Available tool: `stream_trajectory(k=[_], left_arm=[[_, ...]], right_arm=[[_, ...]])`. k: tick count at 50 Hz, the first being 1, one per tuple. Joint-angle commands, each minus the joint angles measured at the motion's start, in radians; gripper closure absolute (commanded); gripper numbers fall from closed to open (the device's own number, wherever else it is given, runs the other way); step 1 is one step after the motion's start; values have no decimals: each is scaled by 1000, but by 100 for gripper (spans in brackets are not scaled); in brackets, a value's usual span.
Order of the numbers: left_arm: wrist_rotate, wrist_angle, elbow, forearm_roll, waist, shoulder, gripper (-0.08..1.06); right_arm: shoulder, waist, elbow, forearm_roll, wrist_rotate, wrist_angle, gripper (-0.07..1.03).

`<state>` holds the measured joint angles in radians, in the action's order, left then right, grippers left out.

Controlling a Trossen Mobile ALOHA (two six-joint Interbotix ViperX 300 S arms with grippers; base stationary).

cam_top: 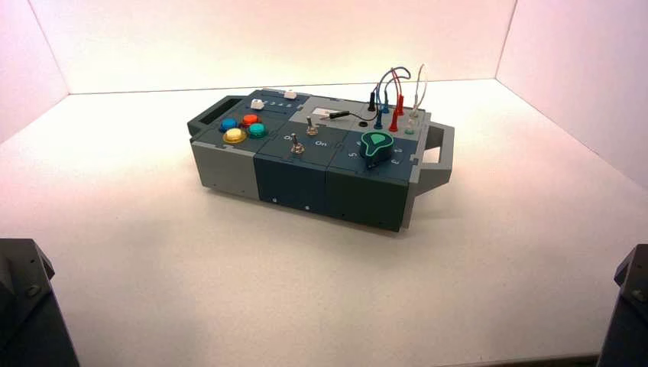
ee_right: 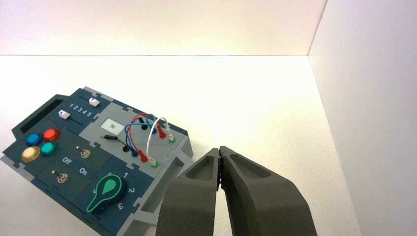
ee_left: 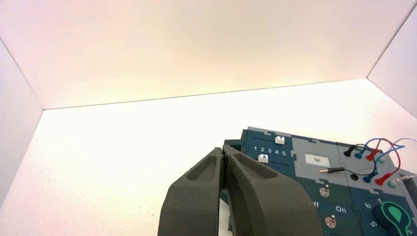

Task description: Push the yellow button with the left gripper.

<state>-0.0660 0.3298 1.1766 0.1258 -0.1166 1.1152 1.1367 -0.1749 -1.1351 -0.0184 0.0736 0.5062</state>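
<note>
The yellow button (cam_top: 234,135) is a small glossy dome at the near left corner of the box's top, beside a blue (cam_top: 228,124), a red-orange (cam_top: 250,119) and a teal button (cam_top: 257,130). It also shows in the right wrist view (ee_right: 30,154). My left gripper (ee_left: 223,150) is shut and empty, held back from the box on its left side; in its own view its fingers hide the buttons. My right gripper (ee_right: 219,150) is shut and empty, off the box's right end. In the high view only the arm bases show at the bottom corners.
The box (cam_top: 290,182) stands turned on the white table, with two toggle switches (cam_top: 312,128), a green-edged knob (cam_top: 377,147), two white sliders (ee_left: 263,158) by digits 1 to 5, and plugged wires (cam_top: 393,95). White walls enclose the table.
</note>
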Motion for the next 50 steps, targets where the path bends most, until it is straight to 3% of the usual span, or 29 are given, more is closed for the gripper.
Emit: stream_trajectory(k=[1, 24, 40, 50], left_arm=[[-6, -15, -20, -2, 6, -26, 101], [-6, -15, -20, 0, 6, -58, 101], [-8, -11, -51, 2, 2, -181, 101], [0, 6, -103, 14, -78, -290, 101]], right_arm=[[-9, 0, 26, 8, 2, -11, 98], [-9, -2, 26, 14, 2, -11, 98], [-9, -3, 26, 20, 0, -9, 98], [-14, -3, 28, 25, 0, -5, 98]])
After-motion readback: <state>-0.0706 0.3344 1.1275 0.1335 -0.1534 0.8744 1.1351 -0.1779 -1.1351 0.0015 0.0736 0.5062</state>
